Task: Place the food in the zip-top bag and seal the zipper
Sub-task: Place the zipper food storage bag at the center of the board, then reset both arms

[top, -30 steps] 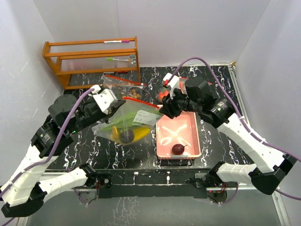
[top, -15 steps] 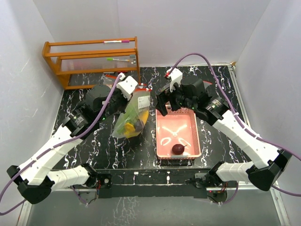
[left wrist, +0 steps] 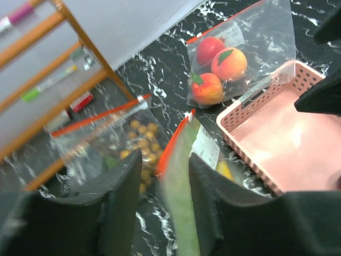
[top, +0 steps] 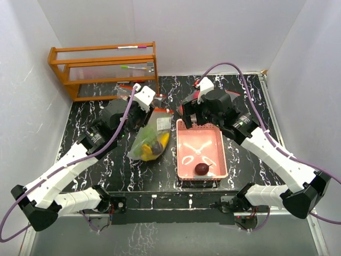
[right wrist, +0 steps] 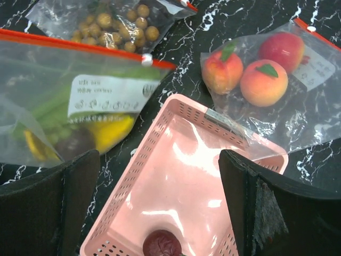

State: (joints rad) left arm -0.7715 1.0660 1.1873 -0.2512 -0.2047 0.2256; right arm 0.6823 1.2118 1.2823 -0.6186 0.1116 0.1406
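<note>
The zip-top bag (top: 152, 140) lies left of the pink basket (top: 219, 140), holding yellow bananas (right wrist: 109, 130), green cucumbers and a dark fruit. Its red zipper edge (left wrist: 178, 140) stands between my left gripper's (left wrist: 166, 205) parted fingers, close to the right one, with a gap on the left. In the top view the left gripper (top: 151, 110) is at the bag's far end. One dark purple fruit (right wrist: 162, 244) sits in the basket (right wrist: 133, 176). My right gripper (right wrist: 165, 213) hangs wide open over the basket's far end (top: 187, 114), holding nothing.
A sealed bag of orange and red round fruits (right wrist: 256, 80) lies behind the basket. A sealed bag of tan longans (right wrist: 117, 21) lies behind the zip-top bag. A wooden rack (top: 104, 66) stands at the back left.
My left arm lowered the bag beside the basket, and its jaws have parted. My right gripper opened wide and drew back from the bag's edge.
</note>
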